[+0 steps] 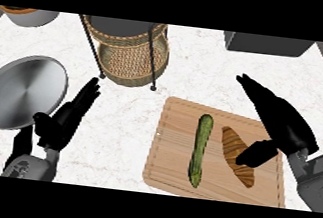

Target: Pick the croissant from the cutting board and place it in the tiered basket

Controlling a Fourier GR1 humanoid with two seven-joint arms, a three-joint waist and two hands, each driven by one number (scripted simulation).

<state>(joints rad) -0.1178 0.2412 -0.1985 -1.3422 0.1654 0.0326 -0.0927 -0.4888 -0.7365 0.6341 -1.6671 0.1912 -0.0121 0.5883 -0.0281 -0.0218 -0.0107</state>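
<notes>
On the white marbled counter [198, 75], a round silver plate [21, 92] lies at the far left, with a grey bowl [32, 16] holding something orange above it at the top edge. Just right of the plate, the left hand [63, 120] rests on its side, fingers straight and pointing up the view, thumb out toward the plate, holding nothing. Further right, near the top, stands the woven tiered basket [129, 59] on its thin black frame, its lower tray showing beneath the upper one. Below and to the right lies the wooden cutting board [171, 147]. On it a long green cucumber [200, 150] lies nearly upright in the view, and just beside it, to the right, is the brown croissant [233, 157], flat on the board. The right hand [278, 124] hovers over the board's right edge, fingers straight and stretched up the view, its thumb reaching down over the croissant's middle; it grips nothing. A dark grey box [268, 44] sits at the top right.
</notes>
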